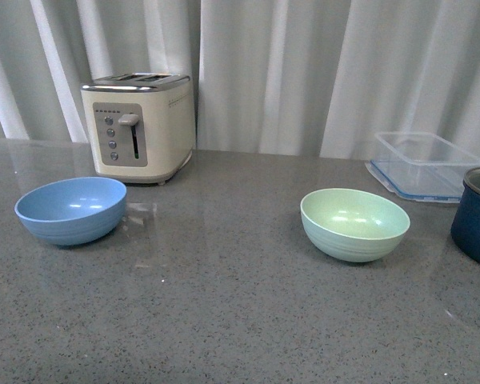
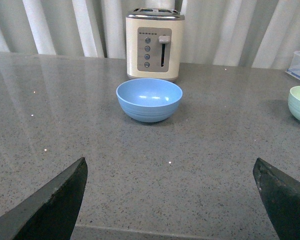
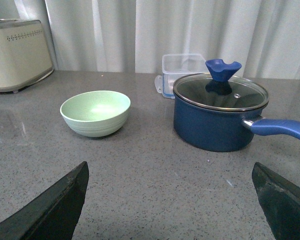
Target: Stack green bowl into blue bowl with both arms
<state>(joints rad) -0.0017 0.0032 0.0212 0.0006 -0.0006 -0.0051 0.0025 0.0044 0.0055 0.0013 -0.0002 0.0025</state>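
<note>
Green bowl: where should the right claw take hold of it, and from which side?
Probably the near rim, from above, one finger inside and one outside. The green bowl stands upright and empty, with a thin open rim and a rounded wall lacking flat sides. The right claw is open.

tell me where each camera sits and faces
Front: robot's body, facing blue bowl, green bowl, toaster; no arms.
Left wrist: left arm, facing blue bowl; open left gripper shows.
Right wrist: right arm, facing green bowl and pot; open right gripper shows.
Shared: both wrist views show the green bowl.
</note>
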